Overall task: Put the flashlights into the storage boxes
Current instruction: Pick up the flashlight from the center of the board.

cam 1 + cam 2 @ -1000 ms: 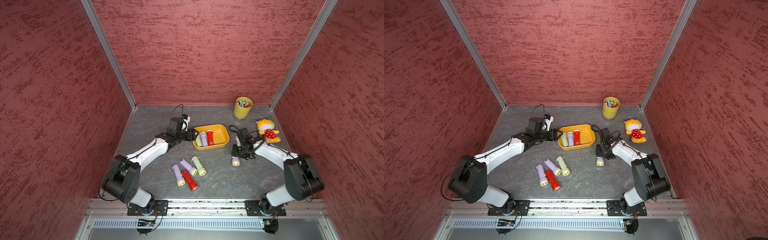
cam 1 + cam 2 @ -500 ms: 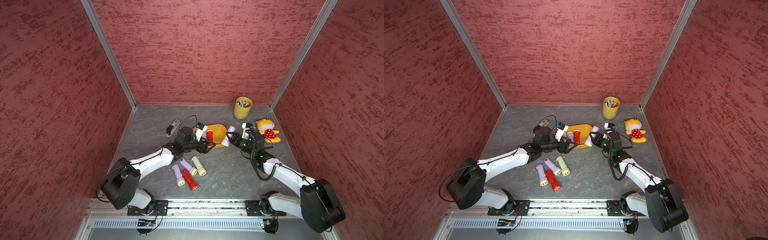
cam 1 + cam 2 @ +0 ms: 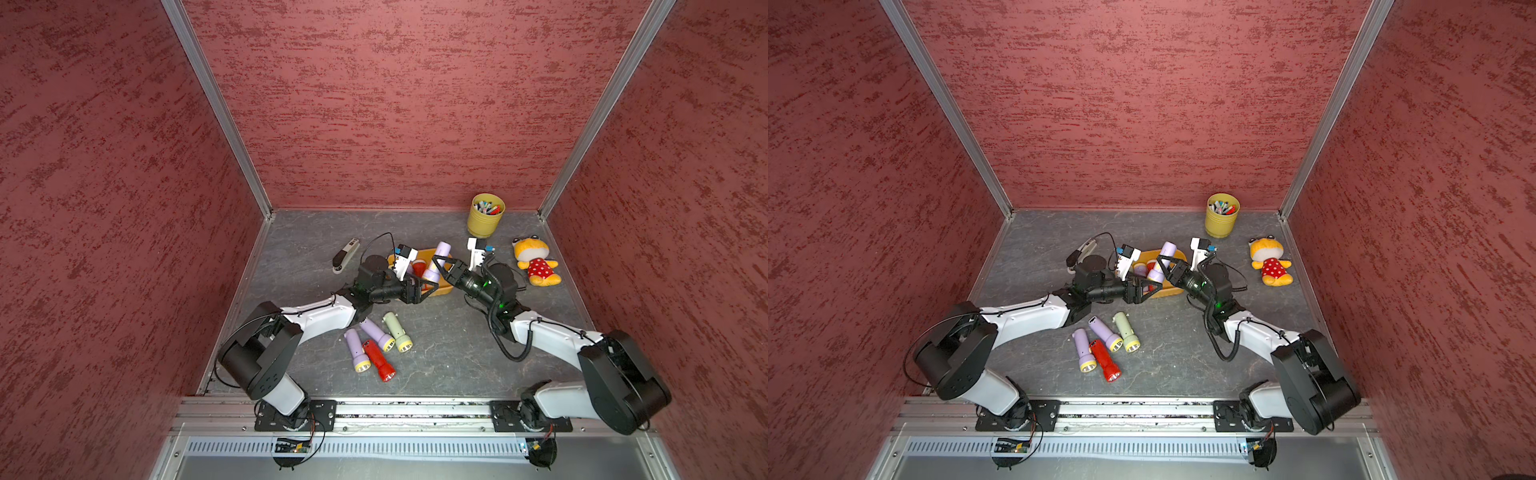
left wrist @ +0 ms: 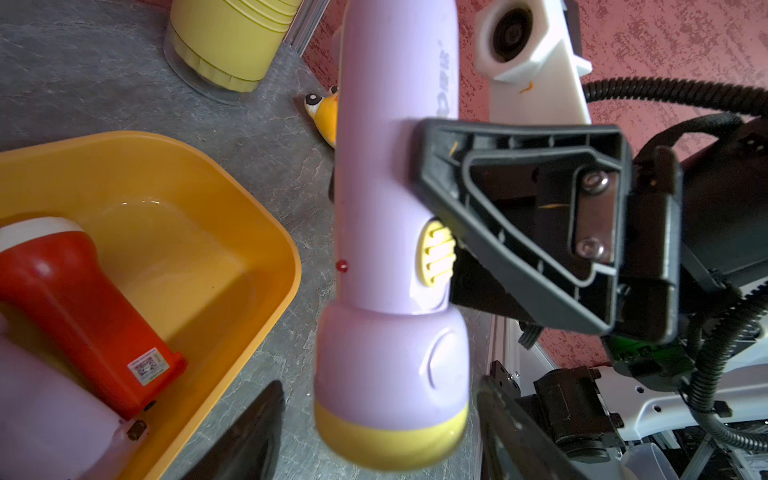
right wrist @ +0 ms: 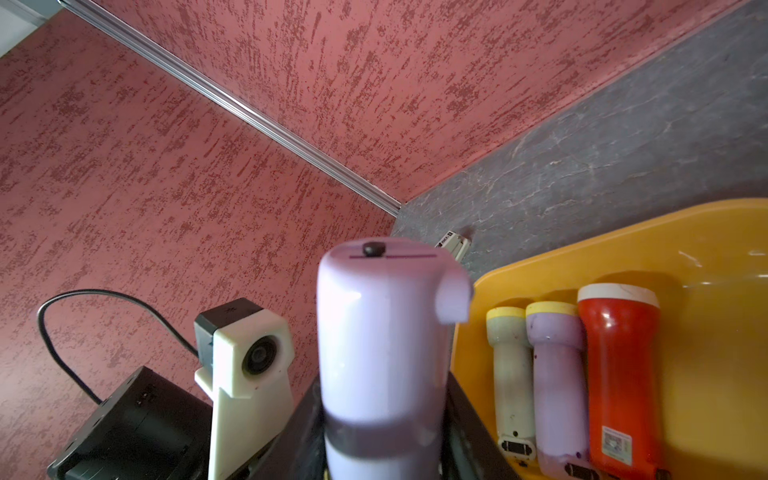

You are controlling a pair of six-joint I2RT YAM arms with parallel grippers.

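My right gripper (image 3: pixel 441 266) is shut on the barrel of a lilac flashlight (image 3: pixel 437 259), held tilted in the air over the right part of the orange-yellow storage box (image 3: pixel 442 290). Its yellow-rimmed head (image 4: pixel 390 432) hangs between the fingers of my open left gripper (image 4: pixel 378 386), with a gap on each side. In the box (image 5: pixel 582 245) lie a pale green flashlight (image 5: pixel 511 374), a lilac one (image 5: pixel 557 374) and a red one (image 5: pixel 619 365), side by side. Several more flashlights lie on the table in front: lilac (image 3: pixel 357 351), lilac (image 3: pixel 376 332), red (image 3: pixel 378 359), pale green (image 3: pixel 397 332).
A grey-white stapler (image 3: pixel 345 254) lies left of the box. A yellow cup of pens (image 3: pixel 485 216) stands at the back right, with a plush toy (image 3: pixel 534 262) in front of it. Red walls close in three sides.
My right gripper has lifted the lilac flashlight from the table right of the box up over it. My left arm has swung from the box's left end to its front, under the flashlight's head.
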